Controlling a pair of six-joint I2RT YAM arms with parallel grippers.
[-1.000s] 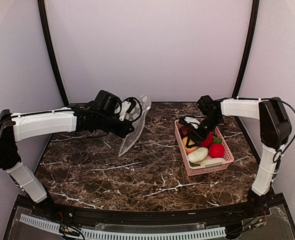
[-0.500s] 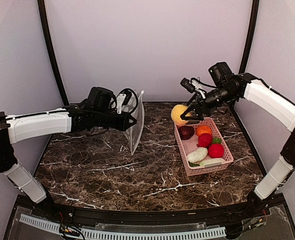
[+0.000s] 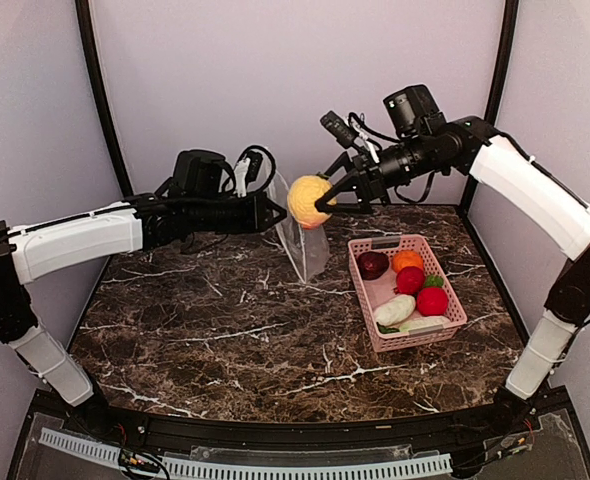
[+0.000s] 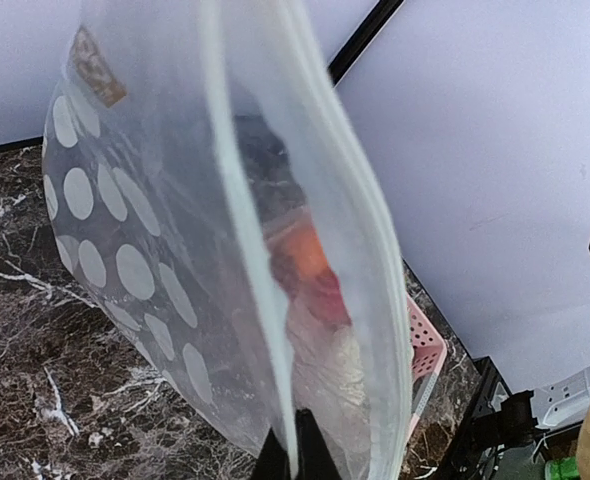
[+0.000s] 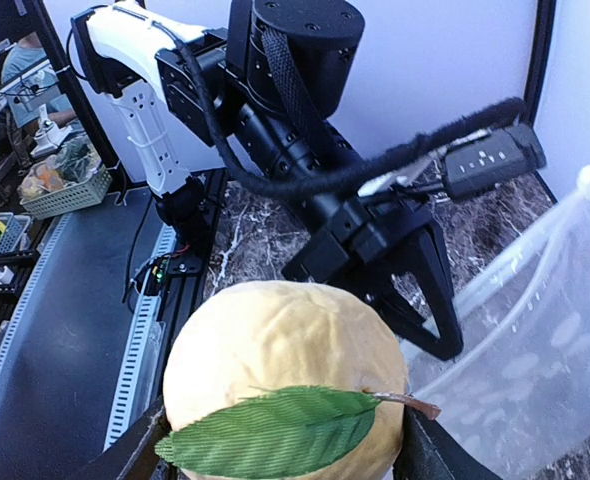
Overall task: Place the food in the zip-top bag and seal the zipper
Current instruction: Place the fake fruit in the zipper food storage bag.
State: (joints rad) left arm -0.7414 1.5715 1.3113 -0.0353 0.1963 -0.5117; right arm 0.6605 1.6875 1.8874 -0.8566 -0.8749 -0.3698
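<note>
While the left gripper (image 3: 268,212) is pinched together on the mouth edge of the clear plastic zip-top bag printed with white dots (image 3: 306,247), that bag hangs upright above the far edge of the dark marbled table (image 3: 225,340). Its thin clear zipper strip (image 4: 230,200) is unsealed and gaping. The right gripper (image 3: 318,200) is clamped on the round yellow toy fruit with a green leaf (image 3: 303,198), held in the air just beside the bag's top. Near the table's right edge, the pink plastic basket (image 3: 412,340) holds the maroon (image 3: 373,264), orange (image 3: 408,260), red (image 3: 433,300) and white (image 3: 395,310) toys.
</note>
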